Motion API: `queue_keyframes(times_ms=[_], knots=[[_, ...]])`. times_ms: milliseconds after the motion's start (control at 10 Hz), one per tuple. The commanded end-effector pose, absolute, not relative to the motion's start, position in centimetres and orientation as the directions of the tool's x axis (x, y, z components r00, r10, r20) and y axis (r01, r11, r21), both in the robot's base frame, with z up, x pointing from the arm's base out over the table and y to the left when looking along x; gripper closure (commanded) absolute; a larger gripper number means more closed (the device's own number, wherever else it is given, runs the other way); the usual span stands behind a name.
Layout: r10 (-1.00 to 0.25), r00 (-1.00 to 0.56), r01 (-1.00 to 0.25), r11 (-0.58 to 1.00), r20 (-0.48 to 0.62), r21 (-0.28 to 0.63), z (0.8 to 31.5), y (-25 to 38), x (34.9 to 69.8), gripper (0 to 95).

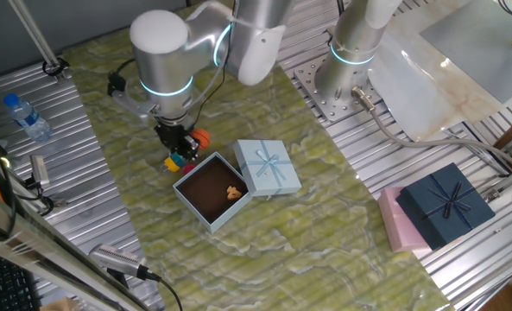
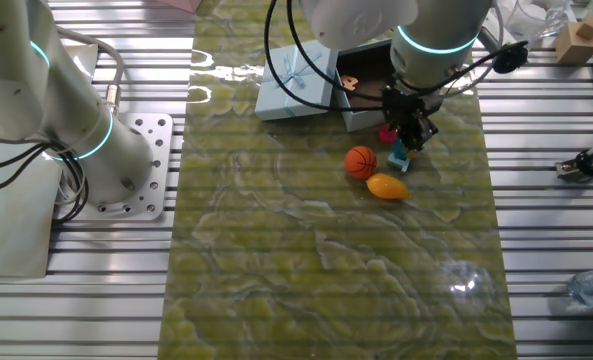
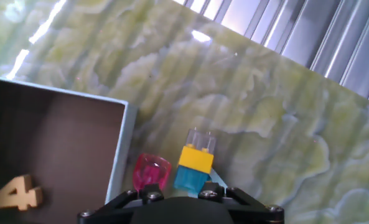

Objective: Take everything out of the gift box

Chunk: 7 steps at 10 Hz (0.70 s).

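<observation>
The pale-blue gift box stands open on the mat, its ribboned lid propped against its right side. Inside, on the dark brown floor, lies one small tan piece, also seen from above as the tan piece. Outside on the mat lie an orange basketball, a yellow-orange mango, a magenta piece and a yellow-and-blue brick. My gripper hovers just outside the box's wall, right over the magenta piece and the brick. Its finger mounts stand apart and hold nothing.
A dark navy box with a bow rests on a pink box at the right edge. A water bottle lies on the metal slats to the left. The second arm's base stands behind the mat.
</observation>
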<state>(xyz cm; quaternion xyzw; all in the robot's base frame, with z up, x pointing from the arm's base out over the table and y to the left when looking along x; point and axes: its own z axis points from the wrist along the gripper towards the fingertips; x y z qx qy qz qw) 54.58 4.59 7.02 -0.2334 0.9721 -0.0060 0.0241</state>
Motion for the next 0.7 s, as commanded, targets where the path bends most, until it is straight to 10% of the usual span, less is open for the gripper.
queue_keyframes(times_ms=[100, 700], knots=[[-0.477, -0.877, -0.476, 0.879, -0.049, -0.043, 7.7, 5.0, 54.2, 76.0], [-0.476, -0.879, -0.474, 0.879, -0.039, -0.052, 9.7, 8.6, 53.1, 76.0]])
